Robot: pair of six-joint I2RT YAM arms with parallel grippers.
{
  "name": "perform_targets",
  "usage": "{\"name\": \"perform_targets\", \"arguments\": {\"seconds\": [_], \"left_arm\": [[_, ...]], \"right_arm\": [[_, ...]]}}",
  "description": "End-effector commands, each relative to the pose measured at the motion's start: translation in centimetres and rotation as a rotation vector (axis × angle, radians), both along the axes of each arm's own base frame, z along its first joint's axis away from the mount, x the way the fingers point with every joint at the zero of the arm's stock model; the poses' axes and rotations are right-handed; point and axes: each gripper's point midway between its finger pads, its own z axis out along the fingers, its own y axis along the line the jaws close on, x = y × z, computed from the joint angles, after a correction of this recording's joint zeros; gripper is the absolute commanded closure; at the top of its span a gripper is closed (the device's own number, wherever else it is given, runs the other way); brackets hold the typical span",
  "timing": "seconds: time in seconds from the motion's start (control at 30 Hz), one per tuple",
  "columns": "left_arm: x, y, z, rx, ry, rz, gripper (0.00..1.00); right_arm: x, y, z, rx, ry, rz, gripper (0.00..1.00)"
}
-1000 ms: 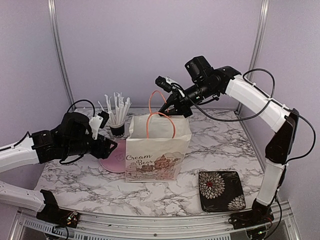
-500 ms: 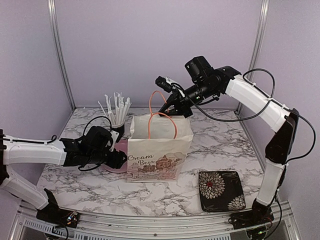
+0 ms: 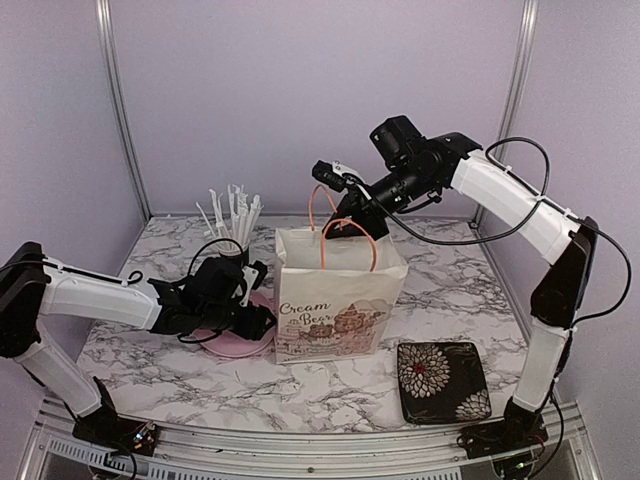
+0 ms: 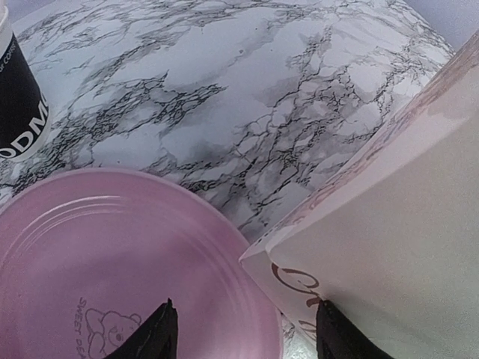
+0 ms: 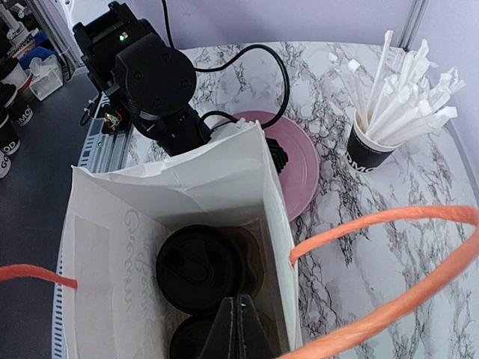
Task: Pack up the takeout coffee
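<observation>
The takeout coffee shows as two black round lids deep inside the white "Cream Bear" paper bag, which stands upright mid-table. My right gripper hangs shut over the bag's mouth between its two orange handles; nothing shows between its tips. My left gripper is low and open at the bag's lower left corner. One finger is over the pink plate. The other finger is against the bag's printed face.
A pink plate lies left of the bag under my left wrist. Behind it stands a black cup full of white sticks. A black floral square tray lies at the front right.
My left arm has stretched rightward over the pink plate to the bag's corner. The bag has slid to the right. My right gripper has stayed shut above the bag.
</observation>
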Motion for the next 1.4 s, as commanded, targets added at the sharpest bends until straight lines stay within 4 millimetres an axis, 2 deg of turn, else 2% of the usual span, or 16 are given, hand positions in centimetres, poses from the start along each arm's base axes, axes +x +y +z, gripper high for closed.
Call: {"name": "perform_targets", "arguments": {"seconds": [0.0,0.3,0.47,0.6,0.73,0.83,0.97,1.1,1.17,1.27,1.37], "left_arm": [[0.8,-2.4,2.0,-0.074,-0.034,-0.031,0.36],[1.2,-2.6,2.5,-0.061,-0.046,-0.030,0.35],[1.2,-0.5,4.6,-0.010,-0.096,0.016,0.32],[1.3,1.9,8.2,0.026,-0.168,0.071,0.32],[1.7,4.7,12.5,0.051,-0.249,0.153,0.31],[2.7,7.2,15.2,0.051,-0.289,0.248,0.30],[4.6,11.1,17.8,0.035,-0.306,0.402,0.30],[7.0,14.6,19.4,-0.019,-0.295,0.558,0.28],[8.2,15.4,20.0,-0.044,-0.285,0.597,0.25],[10.1,15.1,20.5,-0.091,-0.250,0.584,0.25],[11.8,15.0,20.3,-0.116,-0.215,0.577,0.28]], "right_arm": [[-0.2,-1.1,0.7,-0.018,-0.028,-0.019,1.00],[0.1,-1.3,0.6,-0.026,-0.036,-0.029,1.00],[0.6,-1.1,0.1,-0.034,-0.034,-0.037,0.99],[1.3,-1.0,0.7,-0.027,-0.048,-0.055,0.87],[1.7,-1.4,2.4,0.002,-0.075,-0.071,0.61],[1.6,-2.1,3.7,0.029,-0.094,-0.071,0.47],[1.2,-3.7,6.0,0.074,-0.126,-0.070,0.36],[0.6,-5.7,8.0,0.108,-0.156,-0.071,0.32],[0.3,-6.9,8.7,0.119,-0.169,-0.084,0.32],[0.2,-9.2,8.5,0.120,-0.173,-0.120,0.30],[1.1,-12.2,8.0,0.128,-0.198,-0.213,0.30]]}}
